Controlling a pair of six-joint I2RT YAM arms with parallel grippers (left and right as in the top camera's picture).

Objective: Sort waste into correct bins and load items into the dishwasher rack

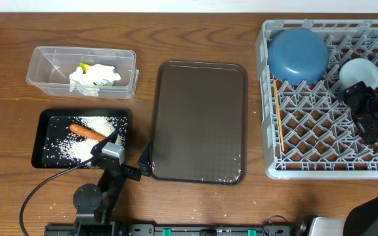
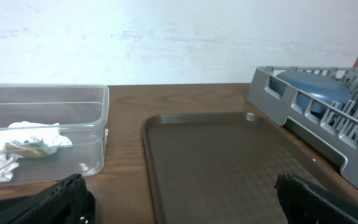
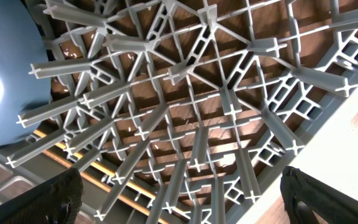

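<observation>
Two end effectors, both spread wide and holding nothing. Left end effector hovers at the near-left corner of the brown serving tray, facing across it. Right end effector hangs over the dishwasher rack, right of the serving tray, pegs directly beneath.

Waste looks sorted by kind.
- Left of the serving tray, near side: black tray with carrot and rice grains. Food scraps together.
- Left of the serving tray, far side: clear tub with crumpled wrapper and white tissue. Dry rubbish kept apart.
- Pale specks on the serving tray's near edge may be stray rice; can't confirm.

In the rack:
- Blue bowl upside down in the far corner nearest the serving tray, propped on pegs, likely for draining.
- Chopsticks flat along the wall nearest the serving tray, kept in place by the lattice.
- One small pale cup beyond the bowl. Second cup not seen.

Judgement: task near done.

No legible writing anywhere; wrapper print too small to read.
</observation>
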